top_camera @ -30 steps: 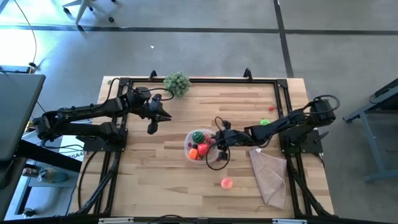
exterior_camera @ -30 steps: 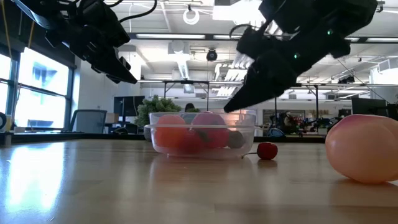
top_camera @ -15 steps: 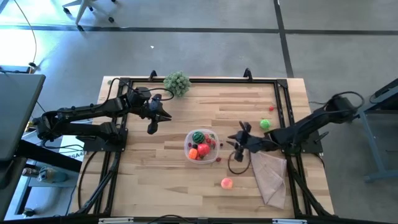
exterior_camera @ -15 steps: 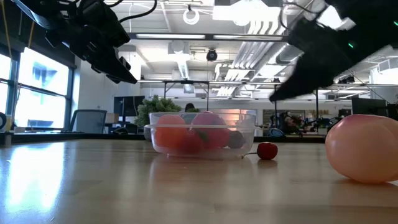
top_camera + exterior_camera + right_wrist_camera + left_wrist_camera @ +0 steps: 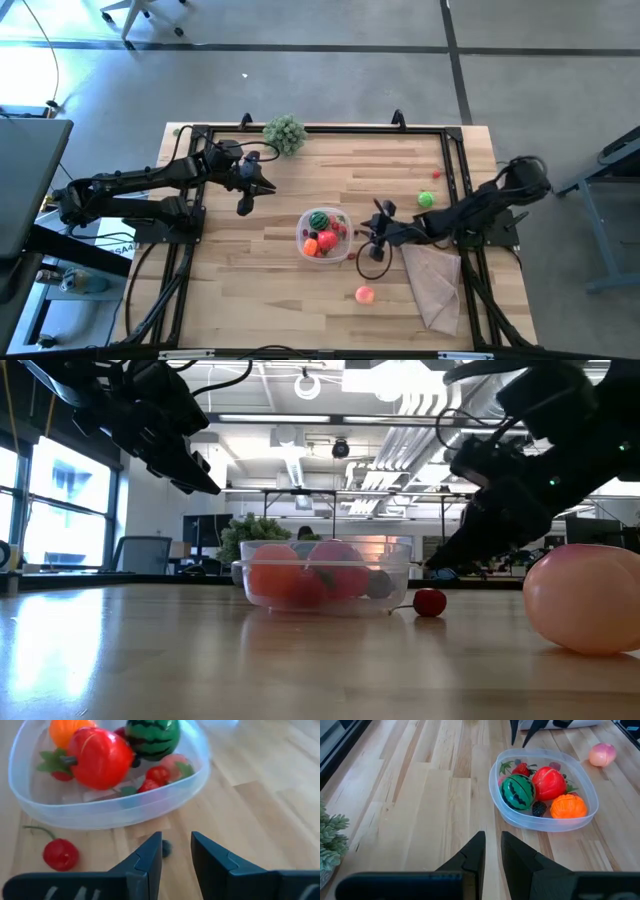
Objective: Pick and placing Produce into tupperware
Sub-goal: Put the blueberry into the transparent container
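The clear tupperware (image 5: 323,236) stands mid-table and holds a red tomato (image 5: 100,757), a small watermelon (image 5: 151,737), an orange piece (image 5: 568,806) and strawberries. A red cherry (image 5: 60,854) lies on the table against its right side. A pink peach (image 5: 364,294) lies nearer the front edge. A green piece (image 5: 426,199) and a small red one (image 5: 436,175) lie at the far right. My right gripper (image 5: 176,851) is open and hangs low just right of the tupperware, beside the cherry. A small dark speck (image 5: 166,848) lies on the wood by its fingertips. My left gripper (image 5: 245,207) is shut, raised left of the tupperware.
A tan cloth (image 5: 432,282) lies under my right arm at the front right. A grey-green plant clump (image 5: 284,132) stands at the far edge. A black frame rail (image 5: 330,128) runs round the table. Bare wood shows left of the tupperware.
My right gripper has drawn back from over the tupperware toward the table's right edge. It has then sunk toward the table and rolled a little, ending low beside the cherry. Its finger gap looks unchanged. The produce in the tupperware has stayed put.
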`<state>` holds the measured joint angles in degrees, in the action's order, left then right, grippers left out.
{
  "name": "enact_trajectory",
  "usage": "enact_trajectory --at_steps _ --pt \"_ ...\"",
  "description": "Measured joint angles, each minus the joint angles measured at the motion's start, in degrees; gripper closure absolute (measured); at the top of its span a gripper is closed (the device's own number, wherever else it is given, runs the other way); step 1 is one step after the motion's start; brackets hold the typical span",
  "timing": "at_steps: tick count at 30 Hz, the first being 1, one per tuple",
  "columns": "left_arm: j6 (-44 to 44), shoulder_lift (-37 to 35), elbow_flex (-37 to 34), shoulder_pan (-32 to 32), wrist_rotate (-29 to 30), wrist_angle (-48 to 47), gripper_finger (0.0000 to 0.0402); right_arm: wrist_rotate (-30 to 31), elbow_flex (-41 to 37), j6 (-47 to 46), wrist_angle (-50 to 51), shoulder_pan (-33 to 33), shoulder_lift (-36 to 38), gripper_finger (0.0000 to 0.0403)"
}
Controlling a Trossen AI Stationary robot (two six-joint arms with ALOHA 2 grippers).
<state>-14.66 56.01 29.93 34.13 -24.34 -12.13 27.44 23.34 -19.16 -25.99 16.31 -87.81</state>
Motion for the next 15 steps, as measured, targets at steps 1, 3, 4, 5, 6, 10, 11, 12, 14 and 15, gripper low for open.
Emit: enact_trajectory --at_steps 1,3,4,5,6,10,11,12,14,15 --pt "0.01 0.0 0.0 0.0 -0.02 0.01 0.035 -0.94 0.43 0.01 -0.02 -0.24 -0.67 0.0306" --pt "0.0 0.0 -0.01 0.0 -0.02 0.0 0.035 -2.9 1.14 -0.07 0.02 -0.51 -1.85 0.0306" --pt "0.0 0.0 0.0 -0.01 0.0 0.01 0.035 -3.82 1.53 -0.23 -0.01 -0.56 -2.45 0.0304" --pt "0.0 0.0 0.0 0.0 -0.02 0.01 0.035 -4.23 1.86 -0.3 -0.01 -0.56 -3.03 0.0302" --pt "0.01 0.0 0.0 0.0 -0.02 0.01 0.035 -4.86 2.13 -0.39 -0.01 -0.56 -3.66 0.0299" --pt "-0.01 0.0 0.0 0.0 0.0 -0.01 0.035 -4.96 3.21 -0.34 0.01 -0.59 -5.81 0.0284" --pt "0.0 0.0 0.0 -0.01 0.0 0.0 0.035 -4.49 3.37 -0.33 -0.01 -0.59 -6.21 0.028" --pt "-0.01 0.0 -0.01 -0.01 -0.02 0.01 0.035 -3.86 3.45 -0.32 0.12 -0.59 -6.49 0.0277" --pt "0.01 0.0 0.0 -0.01 -0.02 0.01 0.035 -3.5 3.66 -0.33 0.41 -0.61 -6.82 0.0271" --pt "0.0 0.0 0.0 -0.01 -0.02 0.01 0.035 -3.43 3.66 -0.34 0.41 -0.61 -6.82 0.027"
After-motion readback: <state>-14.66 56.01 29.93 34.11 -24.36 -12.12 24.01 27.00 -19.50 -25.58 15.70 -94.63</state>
